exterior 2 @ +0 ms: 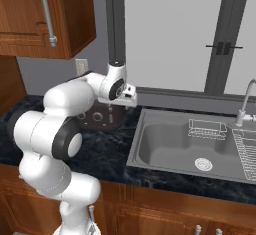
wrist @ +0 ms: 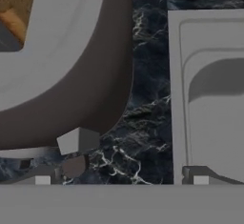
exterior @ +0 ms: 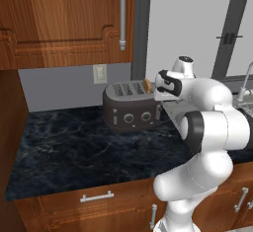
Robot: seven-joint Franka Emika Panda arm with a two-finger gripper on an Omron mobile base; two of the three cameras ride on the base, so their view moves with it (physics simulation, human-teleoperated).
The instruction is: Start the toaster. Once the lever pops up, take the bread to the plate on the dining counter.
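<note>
The dark grey-brown toaster (exterior: 129, 106) stands on the black marble worktop (exterior: 74, 147) near the back wall. A golden-brown bread slice (exterior: 147, 85) sticks up from its rightmost slot. My gripper (wrist: 119, 179) hovers over the toaster's right end, pointing down, with its fingertips (wrist: 43, 179) wide apart and nothing between them. In the hand view the toaster's rounded top (wrist: 71, 66) curves across the upper left, with the bread (wrist: 14, 13) in the corner. The grey side lever (wrist: 78, 139) juts out just above my left fingertip. The plate and the dining counter are out of view.
A steel sink (exterior 2: 190, 149) with a rack (exterior 2: 207, 129) and a faucet (exterior 2: 245, 101) lies right of the toaster. Wooden wall cabinets (exterior: 64, 19) hang above the worktop. A wall outlet (exterior: 100, 73) sits behind the toaster. Drawers with handles (exterior: 96, 196) run below.
</note>
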